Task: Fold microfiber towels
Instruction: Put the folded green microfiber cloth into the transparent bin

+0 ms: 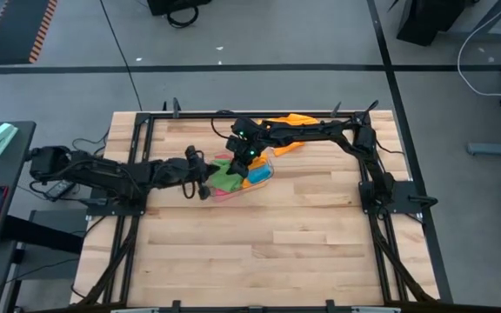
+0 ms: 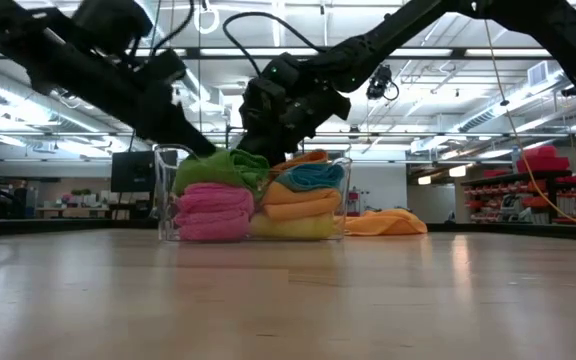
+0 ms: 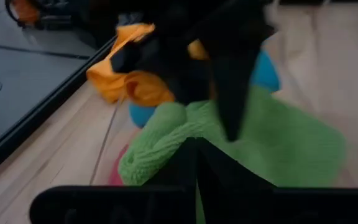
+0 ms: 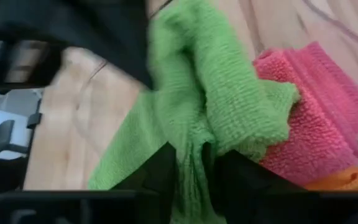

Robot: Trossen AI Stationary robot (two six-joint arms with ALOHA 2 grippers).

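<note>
softly draped over the pink stack (image 2: 213, 212) in the clear bin (image 2: 340, 200): green towel (image 4: 210, 99), light, limp, clingy. pinched shut on one edge by left gripper (image 3: 197, 163), nipped narrowly by right gripper (image 4: 194, 163). best held at corners.

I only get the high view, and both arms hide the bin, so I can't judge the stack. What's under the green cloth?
Observer: In the low view, the green microfiber towel sits on top of the folded pink microfiber towels at one end of the clear plastic rectangular bin.
Operator: Is the left gripper holding it?
Observer: Yes. The left wrist view shows the left gripper shut on the green towel.
Operator: And the right?
Observer: The right gripper is right at the same towel, close beside the pink ones.
</note>
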